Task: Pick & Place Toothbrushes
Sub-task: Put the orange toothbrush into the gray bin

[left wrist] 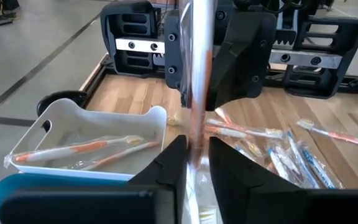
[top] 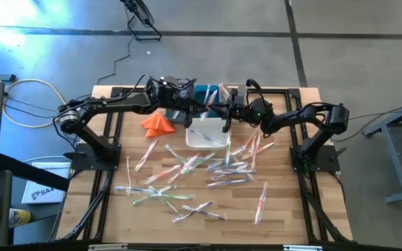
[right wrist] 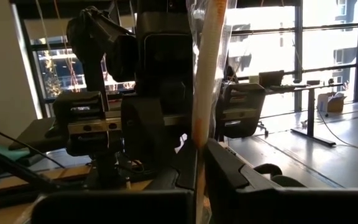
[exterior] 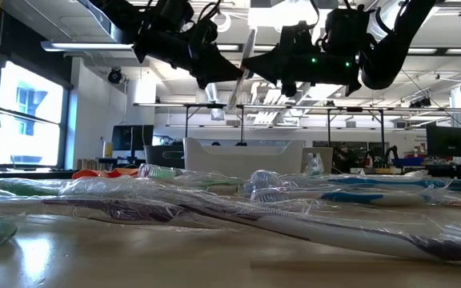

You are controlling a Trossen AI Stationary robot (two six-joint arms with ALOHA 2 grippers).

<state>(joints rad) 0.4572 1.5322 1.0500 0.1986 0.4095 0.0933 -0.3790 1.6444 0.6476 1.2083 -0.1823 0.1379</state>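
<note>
A toothbrush [exterior: 242,70] with an orange-and-white handle, in a clear wrapper, stands nearly upright in the air above a white bin [top: 206,134]. My right gripper [right wrist: 199,155] comes in from the table's right and is shut on it. My left gripper [left wrist: 197,163] comes in from the left, facing the right one. It is open by a narrow gap, with its fingers on either side of the same brush. Many more wrapped toothbrushes [top: 201,171] lie flat and scattered on the wooden table. My right gripper pinches the toothbrush's handle [right wrist: 201,127] between its two fingers, about midway along it in the low view. The fingers come roughly level from the table's right and lie across the brush. The brush is lifted clear and leans slightly. My left gripper's fingers [left wrist: 174,158] flank the wrapper; whether they touch it I cannot tell.
A second white bin [left wrist: 86,134] near the far edge holds two orange toothbrushes, with a teal bin [left wrist: 5,186] beside it. An orange folded cloth [top: 158,123] lies left of the bin under the grippers. Black arm frames run along both table sides.
</note>
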